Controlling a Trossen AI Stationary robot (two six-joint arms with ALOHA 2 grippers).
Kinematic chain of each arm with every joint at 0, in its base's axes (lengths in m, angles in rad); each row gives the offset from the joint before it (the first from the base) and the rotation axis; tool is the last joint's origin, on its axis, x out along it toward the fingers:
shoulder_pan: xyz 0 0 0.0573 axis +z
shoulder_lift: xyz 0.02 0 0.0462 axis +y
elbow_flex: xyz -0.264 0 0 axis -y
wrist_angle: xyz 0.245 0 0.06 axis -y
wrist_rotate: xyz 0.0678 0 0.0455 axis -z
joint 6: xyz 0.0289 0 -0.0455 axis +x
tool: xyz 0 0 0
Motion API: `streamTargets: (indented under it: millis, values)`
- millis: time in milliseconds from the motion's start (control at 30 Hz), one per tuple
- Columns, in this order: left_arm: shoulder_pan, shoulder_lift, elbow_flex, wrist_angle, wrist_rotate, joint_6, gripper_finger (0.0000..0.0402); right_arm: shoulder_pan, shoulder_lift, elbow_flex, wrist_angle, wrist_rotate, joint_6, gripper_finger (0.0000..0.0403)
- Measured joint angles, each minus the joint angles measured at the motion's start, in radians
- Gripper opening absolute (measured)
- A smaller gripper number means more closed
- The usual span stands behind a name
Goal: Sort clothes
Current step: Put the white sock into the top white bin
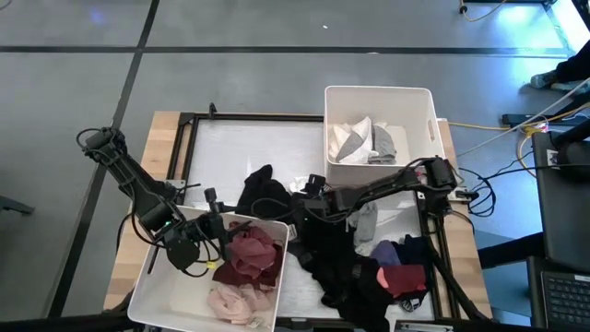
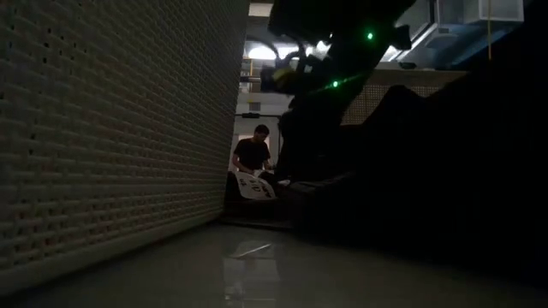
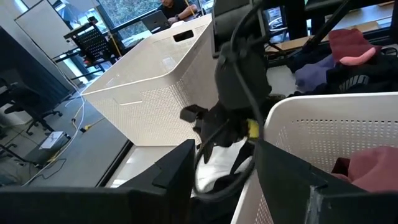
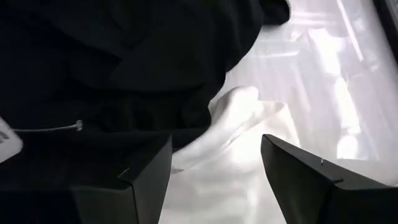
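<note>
Black, floppy fabric makes up most of the clothes (image 1: 346,254) heaped mid-table between the bins, so I'd guess they're light and saggy, best pinched at a raised fold, with the right gripper (image 4: 214,171) spread wide just above and the left gripper (image 1: 218,229) open over the near bin (image 1: 152,293).

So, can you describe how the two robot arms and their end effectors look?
Both arms are dark, almost black, built of jointed segments with black cables along them. The left end effector has two flat, dark, angular fingers and a small yellow marking nearby. The right end effector has similar dark, wedge-shaped fingers. Small green lights glow on an arm in the low view.
</note>
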Motion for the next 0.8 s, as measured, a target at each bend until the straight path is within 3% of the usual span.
streamTargets:
  millis: [267,667,800]
  values:
    - [0.0,0.0,0.0,0.0,0.0,0.0,0.0156,-0.022,0.049,0.0,-0.003,0.018,0.035,0.0228]
    - [0.0,0.0,0.0,0.0,0.0,0.0,0.0156,-0.021,0.049,0.0,-0.039,0.037,0.012,0.0027]
    - [0.0,0.0,0.0,0.0,0.0,0.0,0.0156,-0.018,0.049,0.004,-0.036,0.066,-0.026,0.0014]
